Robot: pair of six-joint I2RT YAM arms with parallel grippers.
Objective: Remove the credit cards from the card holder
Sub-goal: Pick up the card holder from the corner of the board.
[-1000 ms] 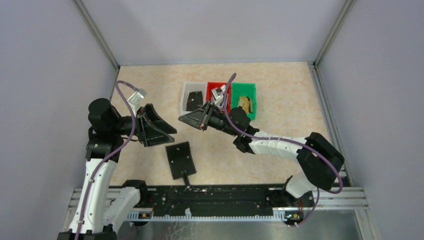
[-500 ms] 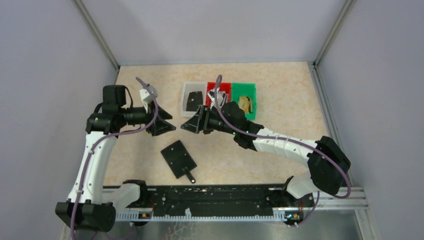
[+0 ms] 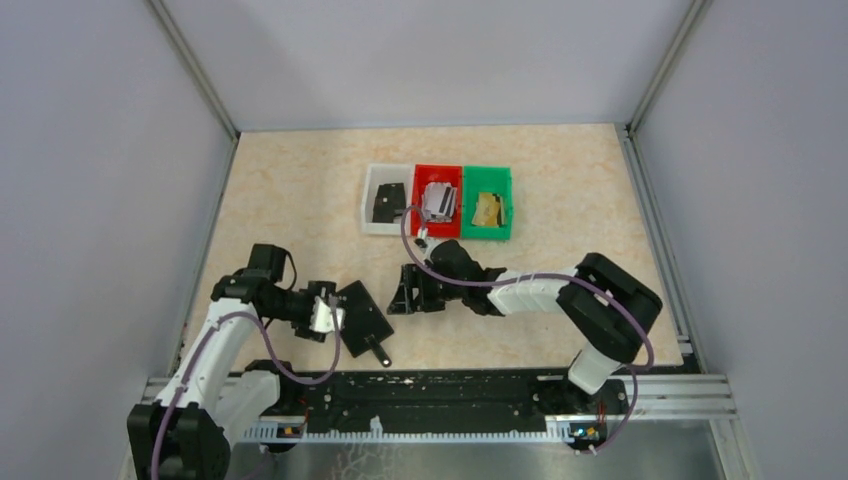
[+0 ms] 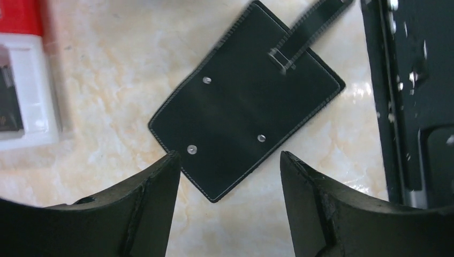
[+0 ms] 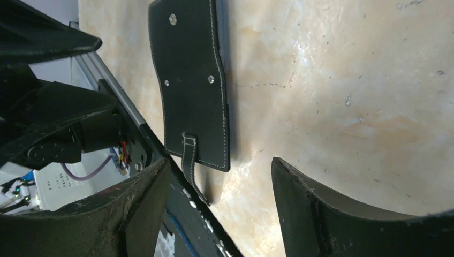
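The card holder lies shut and flat on the table near the front edge, black with white stitching, its strap toward the rail. My left gripper hangs low at its left corner, open; in the left wrist view that corner of the holder sits between the fingertips of the gripper. My right gripper is open just right of the holder, and its wrist view shows the holder ahead of the gripper. Silvery credit cards lie in the red bin, gold ones in the green bin.
Three small bins stand in a row at mid-table: white with a black item, red, green. The black rail runs along the near edge, close in front of the holder. Grey walls enclose the table on three sides.
Both arms came down to the table on either side of the holder. The right gripper opened. The holder turned slightly.
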